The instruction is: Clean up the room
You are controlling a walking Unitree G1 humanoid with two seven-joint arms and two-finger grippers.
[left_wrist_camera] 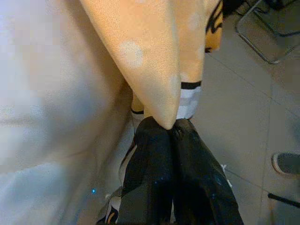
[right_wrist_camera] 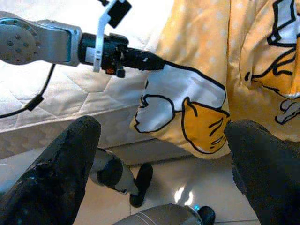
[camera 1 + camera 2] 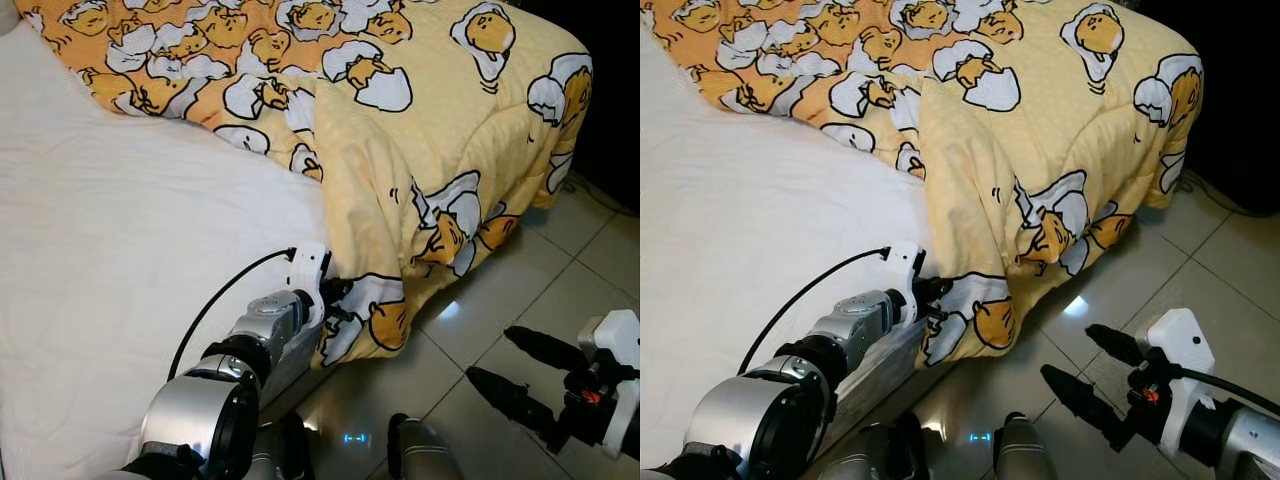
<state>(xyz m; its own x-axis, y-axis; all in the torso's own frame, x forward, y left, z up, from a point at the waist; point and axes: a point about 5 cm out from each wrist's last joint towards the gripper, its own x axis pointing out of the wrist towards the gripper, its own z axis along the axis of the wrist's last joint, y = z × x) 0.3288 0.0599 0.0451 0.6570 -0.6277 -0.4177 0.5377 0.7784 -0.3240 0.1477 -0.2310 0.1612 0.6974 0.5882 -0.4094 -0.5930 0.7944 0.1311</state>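
left gripper (image 1: 171,129) clamped on the hanging corner of the yellow quilt (image 3: 450,130), at the side edge of the white mattress (image 3: 110,250); its fingertips are buried in the cloth. right gripper (image 3: 505,365) spread wide, holding nothing, over the tiled floor (image 3: 560,290) just off the bed. quilt heaped on the bed's far half, draping floorward. room beyond the bed too dark to read.

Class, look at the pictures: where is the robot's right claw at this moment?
The right claw hangs open over the tiled floor on the robot's right, beside the bed and just short of the yellow blanket corner held by the left claw.
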